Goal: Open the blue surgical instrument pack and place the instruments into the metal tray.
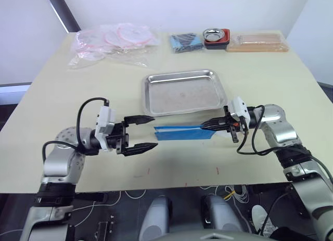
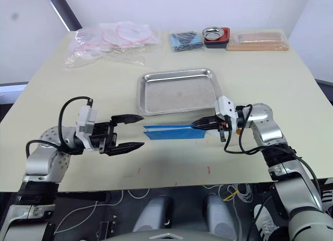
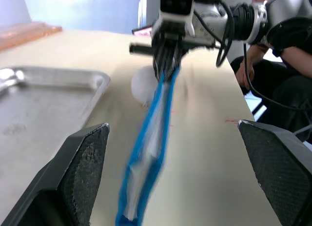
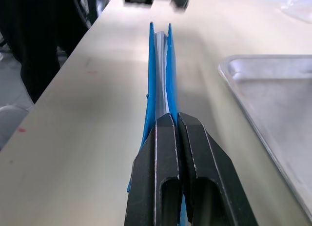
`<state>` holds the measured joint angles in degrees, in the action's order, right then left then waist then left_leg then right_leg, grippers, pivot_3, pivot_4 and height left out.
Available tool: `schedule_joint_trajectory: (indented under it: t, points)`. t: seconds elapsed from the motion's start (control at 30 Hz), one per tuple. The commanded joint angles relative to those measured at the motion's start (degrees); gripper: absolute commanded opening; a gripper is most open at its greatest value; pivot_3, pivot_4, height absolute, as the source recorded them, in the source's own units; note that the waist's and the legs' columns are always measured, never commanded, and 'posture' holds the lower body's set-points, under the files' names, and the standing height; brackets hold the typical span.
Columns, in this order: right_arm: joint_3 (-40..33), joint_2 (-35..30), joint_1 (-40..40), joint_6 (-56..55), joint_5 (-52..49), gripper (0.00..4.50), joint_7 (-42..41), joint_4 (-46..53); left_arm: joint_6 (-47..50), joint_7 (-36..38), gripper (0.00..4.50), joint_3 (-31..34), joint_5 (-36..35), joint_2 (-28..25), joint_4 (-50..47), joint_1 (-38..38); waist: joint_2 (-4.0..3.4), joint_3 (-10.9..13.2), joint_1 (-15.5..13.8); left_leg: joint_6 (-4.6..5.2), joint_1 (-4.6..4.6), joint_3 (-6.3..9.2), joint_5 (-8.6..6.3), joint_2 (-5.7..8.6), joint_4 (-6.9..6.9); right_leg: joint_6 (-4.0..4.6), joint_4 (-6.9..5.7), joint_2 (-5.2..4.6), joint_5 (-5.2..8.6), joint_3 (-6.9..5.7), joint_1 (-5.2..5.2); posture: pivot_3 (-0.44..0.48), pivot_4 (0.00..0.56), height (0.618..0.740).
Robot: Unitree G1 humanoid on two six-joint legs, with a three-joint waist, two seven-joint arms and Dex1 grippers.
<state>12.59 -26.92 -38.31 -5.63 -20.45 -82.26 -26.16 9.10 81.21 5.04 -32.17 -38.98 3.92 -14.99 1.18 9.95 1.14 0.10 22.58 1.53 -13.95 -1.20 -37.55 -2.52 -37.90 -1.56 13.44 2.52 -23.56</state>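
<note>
The blue surgical instrument pack (image 1: 182,132) is folded shut and is held up above the table just in front of the metal tray (image 1: 179,74). My right gripper (image 1: 210,125) is shut on the pack's right end, its fingers (image 4: 168,138) pinching both blue flaps together. A strip of grey lining (image 4: 161,60) shows between the flaps. The instruments are hidden inside the fold. My left gripper (image 1: 154,131) is open at the pack's left end, one finger on either side and neither touching it. The tray holds nothing.
At the table's back edge lie clear plastic bags (image 1: 112,43), a small dark blue bundle (image 1: 184,42), a round metal bowl in a red dish (image 1: 216,37) and a flat orange-tinted box (image 1: 257,42). A seated person (image 3: 292,40) is beyond the table's right side.
</note>
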Motion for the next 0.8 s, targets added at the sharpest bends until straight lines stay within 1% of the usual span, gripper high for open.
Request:
schedule_joint_trajectory:
  t: [0.03, 0.13, 0.2, 0.3, 0.37, 0.4, 0.63, 0.73, 0.8]
  points:
    - [0.5, 0.9, -2.7, -3.6, 4.0, 0.09, -0.6, -5.0, -1.3, 0.1, 4.50, -1.6, 1.5, 2.7, 6.3, -5.4, 0.03, 0.0, -0.1, 0.00, 0.00, -0.01, 0.00, 0.01, -0.01, 0.02, -0.03, 0.00, -0.02, 0.00, -0.01, 0.000, 0.150, 0.740]
    - [0.7, 1.4, -3.9, -6.2, 5.9, 0.09, -0.9, -7.3, -0.2, 0.0, 4.50, -1.7, 1.3, 5.0, 10.6, -8.2, 0.05, 0.0, 0.0, 0.00, -0.01, 0.02, 0.00, 0.00, -0.01, 0.04, -0.02, 0.04, -0.03, -0.01, 0.00, 0.000, 0.150, 0.740]
    - [0.5, 2.0, -4.3, -6.1, 5.9, 0.09, -0.9, -7.2, 0.1, 1.5, 4.50, -2.3, 1.4, 5.6, 13.2, -9.2, 0.05, 0.0, 0.1, -0.01, -0.01, 0.02, 0.00, 0.00, -0.01, 0.04, -0.03, 0.05, -0.03, -0.01, 0.00, 0.000, 0.150, 0.740]
    - [0.2, 2.4, -4.5, -6.5, 6.1, 0.09, -1.0, -7.7, -2.3, 2.5, 4.50, -3.0, 3.2, 6.2, 16.3, -10.6, 0.05, 0.0, 0.8, 0.00, 0.00, 0.04, 0.00, 0.00, -0.01, 0.05, -0.03, 0.04, -0.03, -0.01, 0.00, 0.000, 0.150, 0.740]
    - [0.0, 2.6, -4.5, -6.5, 6.3, 0.09, -1.1, -7.9, -5.6, 2.4, 4.50, -3.2, 4.8, 7.4, 19.5, -12.3, 0.05, 0.0, 0.9, -0.01, 0.00, 0.04, 0.00, 0.00, -0.01, 0.05, -0.04, 0.04, -0.04, -0.01, 0.00, 0.000, 0.150, 0.740]
    - [0.0, 2.6, -4.5, -6.5, 6.3, 0.09, -1.3, -8.0, -5.5, 2.5, 4.50, -3.0, 4.7, 7.9, 20.5, -13.0, 0.05, 0.0, 0.9, -0.01, 0.00, 0.06, 0.00, 0.00, -0.01, 0.05, -0.05, 0.03, -0.04, -0.03, 0.00, 0.000, 0.150, 0.740]
    - [0.4, 2.2, -4.4, -7.4, 7.5, 0.09, -2.1, -8.5, -6.8, 5.2, 4.50, -3.9, 5.9, 9.3, 22.5, -14.4, 0.05, 0.0, 1.0, -0.01, 0.02, 0.08, 0.00, 0.01, -0.01, 0.06, -0.04, 0.02, -0.04, -0.05, 0.00, 0.000, 0.150, 0.740]
    - [0.4, 2.3, -4.3, -7.3, 7.7, 0.00, -2.0, -8.2, -7.6, 6.2, 3.70, -4.3, 6.6, 9.6, 23.2, -14.5, 0.06, 0.0, 1.1, 0.00, 0.02, 0.08, 0.00, 0.01, -0.01, 0.06, -0.04, 0.02, -0.04, -0.05, 0.00, 0.000, 0.150, 0.740]
    - [0.4, 2.5, -4.3, -7.2, 7.6, 0.00, -1.8, -8.0, -8.2, 6.6, 2.81, -4.4, 6.9, 9.8, 23.7, -14.7, 0.06, 0.0, 1.1, -0.01, 0.02, 0.08, 0.00, 0.01, -0.01, 0.06, -0.04, 0.02, -0.04, -0.05, 0.00, 0.000, 0.150, 0.740]
